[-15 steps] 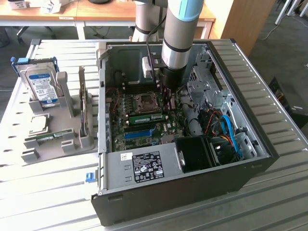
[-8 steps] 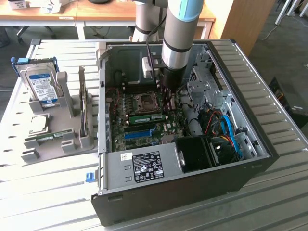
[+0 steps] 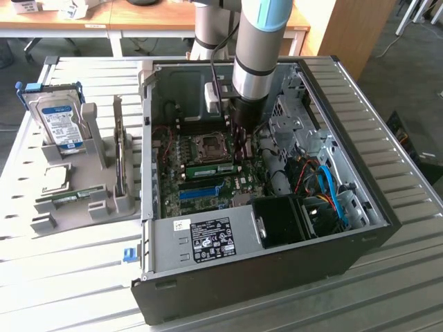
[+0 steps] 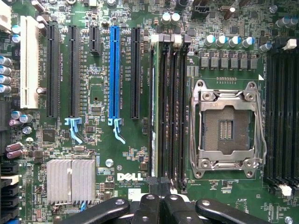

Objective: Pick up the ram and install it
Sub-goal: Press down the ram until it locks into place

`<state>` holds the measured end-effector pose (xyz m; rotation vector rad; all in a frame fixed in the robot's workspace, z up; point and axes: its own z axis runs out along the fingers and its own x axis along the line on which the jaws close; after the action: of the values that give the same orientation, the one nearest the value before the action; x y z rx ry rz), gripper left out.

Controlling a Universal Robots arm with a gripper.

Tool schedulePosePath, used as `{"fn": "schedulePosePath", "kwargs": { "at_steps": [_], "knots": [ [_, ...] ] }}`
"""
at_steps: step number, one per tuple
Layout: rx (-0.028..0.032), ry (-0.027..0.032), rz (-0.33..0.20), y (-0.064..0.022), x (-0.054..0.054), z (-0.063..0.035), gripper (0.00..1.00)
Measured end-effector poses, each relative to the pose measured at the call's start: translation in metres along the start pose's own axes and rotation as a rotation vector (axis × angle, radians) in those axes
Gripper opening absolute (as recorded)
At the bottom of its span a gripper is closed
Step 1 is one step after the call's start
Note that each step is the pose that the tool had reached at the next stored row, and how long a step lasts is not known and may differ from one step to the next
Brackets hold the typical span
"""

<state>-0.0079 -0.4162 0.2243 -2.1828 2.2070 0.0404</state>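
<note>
Jaws shut, ram (image 3: 210, 169) seated in mobo (image 4: 117, 154)

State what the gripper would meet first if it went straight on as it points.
Probably the black memory slots beside the CPU socket: the gripper points down at them. Depth is unclear, so which slot is uncertain.

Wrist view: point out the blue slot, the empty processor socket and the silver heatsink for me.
blue slot (image 4: 114, 70): wrist view, middle of its long plastic body.
processor socket (image 4: 226, 126): wrist view, bare contact area inside the metal frame.
silver heatsink (image 4: 71, 181): wrist view, centre of its fins.
</note>
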Motion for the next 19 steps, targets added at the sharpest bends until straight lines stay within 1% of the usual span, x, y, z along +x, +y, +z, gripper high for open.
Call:
{"fn": "schedulePosePath", "kwargs": {
  "at_steps": [19],
  "knots": [
    [0.0002, -0.0003, 0.0, -0.0007, 0.0, 0.0016, 0.11]
  ]
}}
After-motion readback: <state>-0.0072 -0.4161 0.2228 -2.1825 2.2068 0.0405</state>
